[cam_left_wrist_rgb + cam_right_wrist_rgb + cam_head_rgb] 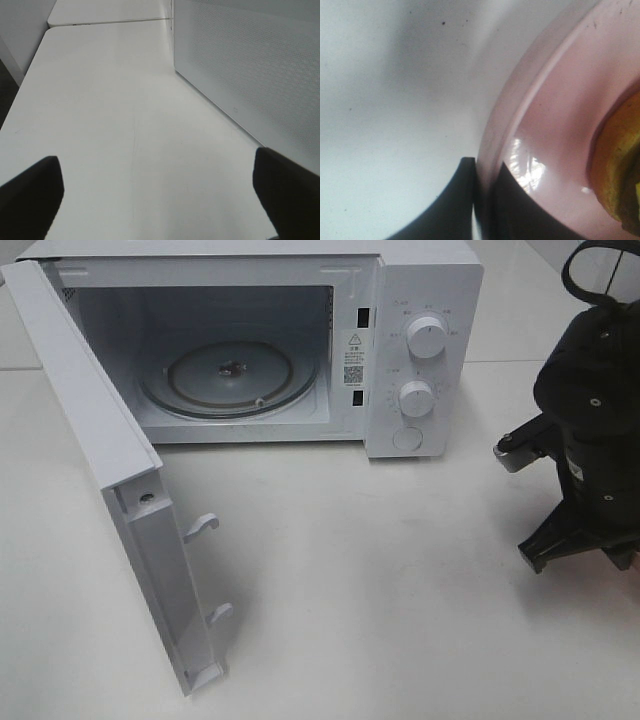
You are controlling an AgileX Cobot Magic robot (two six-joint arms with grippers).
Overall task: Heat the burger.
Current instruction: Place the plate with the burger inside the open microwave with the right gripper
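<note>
Right wrist view: the right gripper [485, 167] is pinched on the rim of the pink plate [555, 115], one finger on each side of it. The burger [620, 165] lies on this plate, and only its edge shows. The left gripper [157, 197] is spread wide over the table [125, 100] and holds nothing. In the exterior high view the microwave [425, 290] fills the upper left, its door [90, 420] stands open and the turntable [230, 380] is empty; plate and burger are outside this frame. Opening looks done; carrying the plate in, closing and starting are left, I judge
</note>
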